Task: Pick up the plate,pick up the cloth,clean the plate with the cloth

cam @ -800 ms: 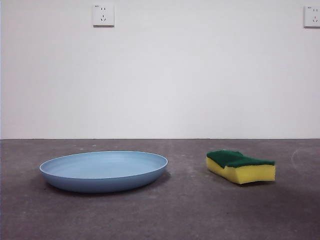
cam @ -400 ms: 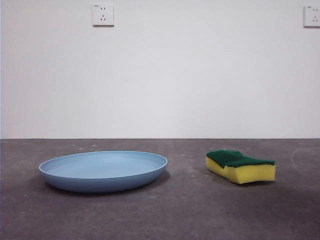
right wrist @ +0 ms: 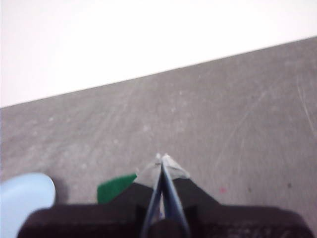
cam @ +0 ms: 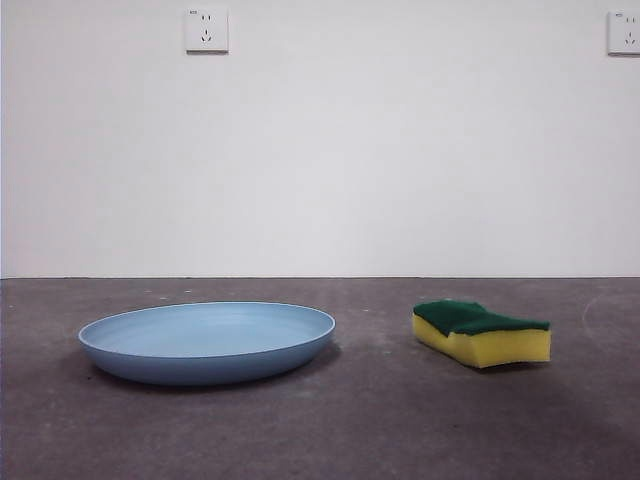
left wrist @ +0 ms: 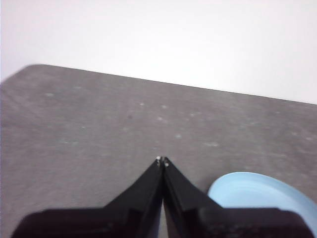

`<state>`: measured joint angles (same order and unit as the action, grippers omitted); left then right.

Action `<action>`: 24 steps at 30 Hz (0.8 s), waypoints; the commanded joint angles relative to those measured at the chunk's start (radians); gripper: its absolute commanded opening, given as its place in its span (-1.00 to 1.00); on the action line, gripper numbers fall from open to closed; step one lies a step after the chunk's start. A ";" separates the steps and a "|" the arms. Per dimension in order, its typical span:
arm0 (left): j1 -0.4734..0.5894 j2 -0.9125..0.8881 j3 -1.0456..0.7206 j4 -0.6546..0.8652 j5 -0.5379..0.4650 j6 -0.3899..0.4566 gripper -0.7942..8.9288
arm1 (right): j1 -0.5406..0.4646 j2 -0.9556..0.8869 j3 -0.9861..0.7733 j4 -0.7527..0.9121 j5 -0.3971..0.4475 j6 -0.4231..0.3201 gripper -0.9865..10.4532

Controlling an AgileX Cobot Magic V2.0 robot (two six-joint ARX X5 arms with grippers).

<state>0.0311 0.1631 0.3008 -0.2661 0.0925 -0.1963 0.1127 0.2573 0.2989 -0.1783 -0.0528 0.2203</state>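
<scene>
Both grippers are empty, the left gripper (left wrist: 162, 160) and right gripper (right wrist: 162, 157) each with fingers pressed together. The plate (cam: 207, 342) lies flat at lower left of the front frame, the cloth (cam: 481, 333) at lower right, well apart on the table (cam: 380, 420). The left fingers should probably spread first, then pinch the plate's near rim.

plate (cam: 207, 343): light blue | cloth (cam: 481, 333): yellow, dark green top | table (cam: 380, 430): mottled grey

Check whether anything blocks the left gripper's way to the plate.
Nothing visible does. The left gripper, jaws shut, hangs above bare table beside the plate. The sponge lies apart, beyond the plate's other side.
</scene>
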 commanded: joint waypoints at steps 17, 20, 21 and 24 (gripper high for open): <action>0.003 0.652 0.421 -0.178 0.368 0.066 -0.83 | 0.000 0.555 0.461 -0.227 -0.244 -0.073 -0.82; 0.002 0.722 0.452 -0.185 0.391 0.065 -0.58 | 0.000 0.638 0.496 -0.253 -0.319 -0.081 -0.73; 0.002 0.737 0.457 -0.183 0.391 0.064 -0.46 | 0.000 0.658 0.501 -0.253 -0.332 -0.080 -0.63; 0.002 0.772 0.460 -0.172 0.390 0.057 -0.20 | 0.000 0.705 0.510 -0.253 -0.341 -0.079 -0.17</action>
<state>0.0311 0.9298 0.7612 -0.4419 0.4789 -0.1501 0.1120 0.9577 0.8059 -0.4332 -0.3908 0.1524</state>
